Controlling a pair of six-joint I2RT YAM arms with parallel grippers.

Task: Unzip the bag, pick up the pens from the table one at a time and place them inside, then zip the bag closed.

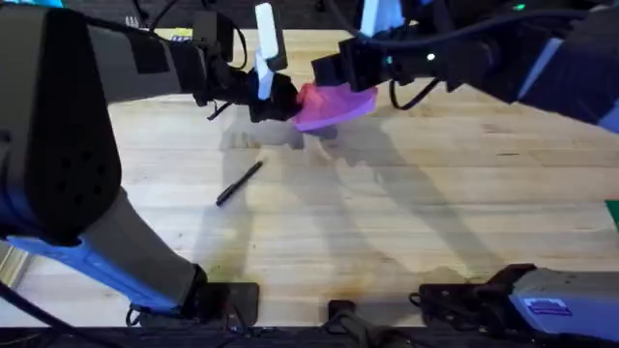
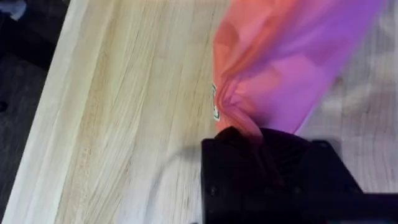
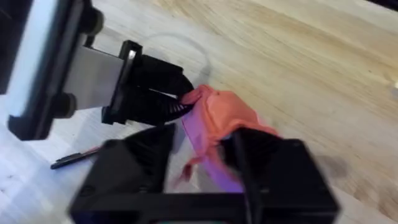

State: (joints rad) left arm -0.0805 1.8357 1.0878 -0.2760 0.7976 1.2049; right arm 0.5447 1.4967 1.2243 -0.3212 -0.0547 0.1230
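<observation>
Pink bag (image 1: 332, 104) lifted off the table (image 1: 406, 213) at its far middle, stretched between left gripper (image 1: 276, 100) pinched shut on one end and right gripper (image 1: 334, 70) opening at the other; black pen (image 1: 239, 183) flat on the wood nearer the bases, well apart from both.

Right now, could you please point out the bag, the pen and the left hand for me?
bag (image 1: 334, 104): overhead view, middle of the pink fabric.
pen (image 1: 239, 183): overhead view, middle of its black barrel.
left hand (image 1: 274, 101): overhead view, at its fingertips on the bag's end.
</observation>
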